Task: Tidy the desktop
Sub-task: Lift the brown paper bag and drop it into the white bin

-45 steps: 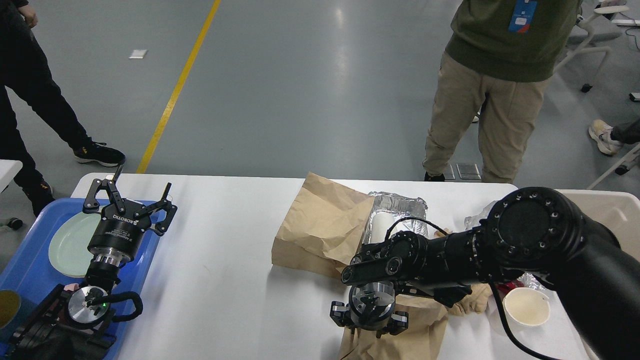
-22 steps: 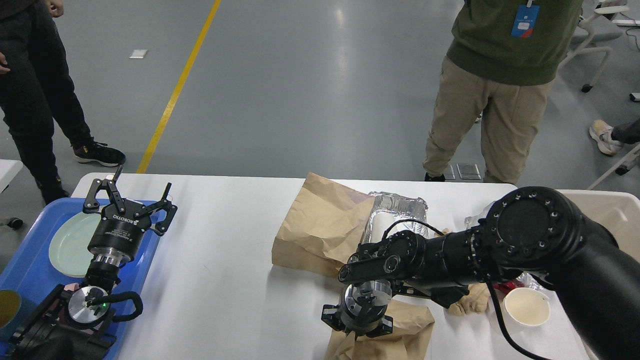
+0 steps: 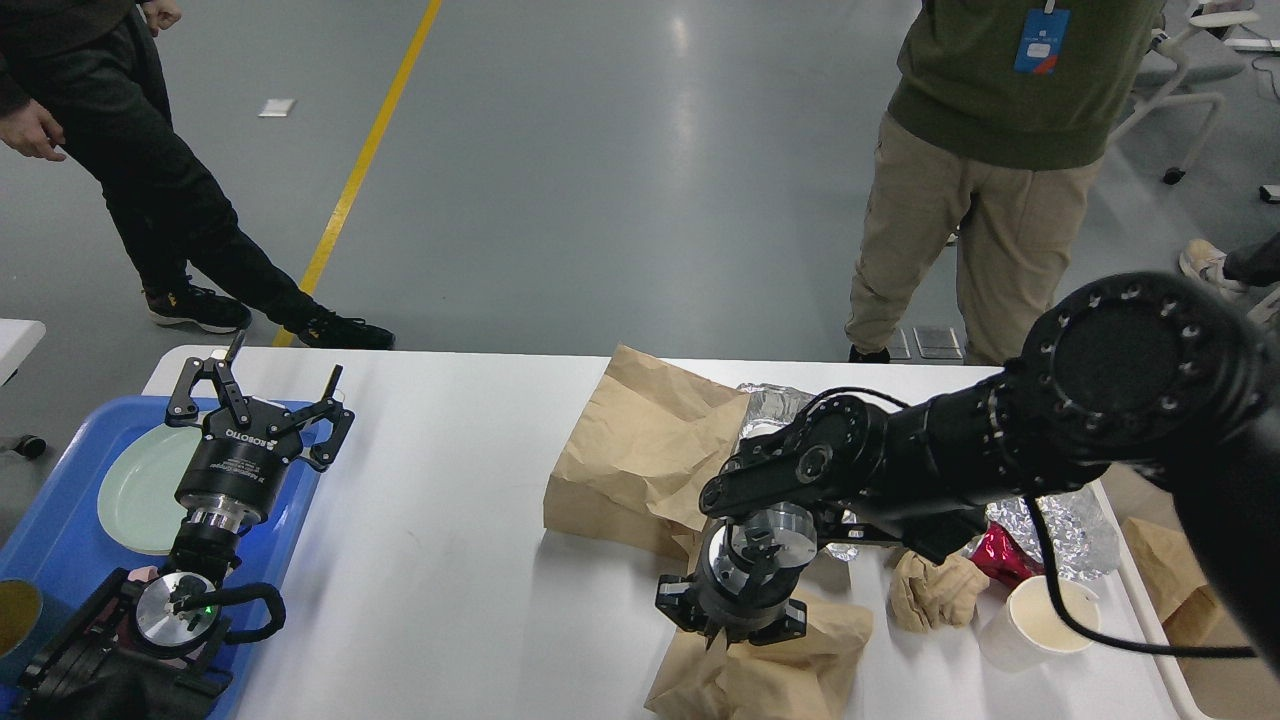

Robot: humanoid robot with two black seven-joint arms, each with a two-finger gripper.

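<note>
The white desktop (image 3: pixel 450 480) fills the lower half of the head view. My right gripper (image 3: pixel 733 640) points straight down at its front middle, shut on the top of a crumpled brown paper bag (image 3: pixel 770 675) that bunches up under it; the gripper body hides the fingertips. A larger brown paper bag (image 3: pixel 640 450) lies just behind. My left gripper (image 3: pixel 287 360) stands open and empty over the far end of the blue tray (image 3: pixel 60 540) at the far left.
A foil container (image 3: pixel 770 405), crumpled foil (image 3: pixel 1065 520), a red wrapper (image 3: pixel 1000 562), a paper wad (image 3: pixel 930 592) and a white paper cup (image 3: pixel 1035 622) lie at the right. The beige bin (image 3: pixel 1210 680) sits at the right edge. A pale green plate (image 3: pixel 140 490) lies in the tray. Two people stand beyond the table.
My right gripper has closed on the flat bag and drawn it up, crumpling it. The right arm's elbow rose, uncovering the foil, the wrapper and the bin. The left arm has not moved.
</note>
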